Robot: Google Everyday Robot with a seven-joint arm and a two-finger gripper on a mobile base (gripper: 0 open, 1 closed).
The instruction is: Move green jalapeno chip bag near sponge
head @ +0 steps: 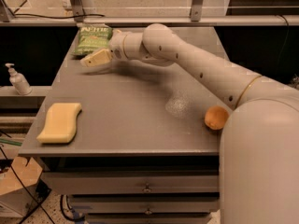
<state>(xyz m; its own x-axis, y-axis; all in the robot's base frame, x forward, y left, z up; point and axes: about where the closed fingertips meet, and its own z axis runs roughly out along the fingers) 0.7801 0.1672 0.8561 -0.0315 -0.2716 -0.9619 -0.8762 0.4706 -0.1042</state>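
The green jalapeno chip bag (93, 39) lies flat at the far left corner of the grey table (131, 111), white lettering at its top. The pale yellow sponge (60, 122) lies near the front left edge of the table. My gripper (92, 59) reaches across from the right and hovers just in front of the bag's near edge, a little above the tabletop. It holds nothing that I can see. The bag and the sponge lie far apart.
A round orange fruit (216, 117) sits at the table's right edge, next to my arm. A white pump bottle (18, 80) stands on a lower shelf to the left. Metal posts (74, 3) rise behind the table. Drawers (147, 185) are below the front edge.
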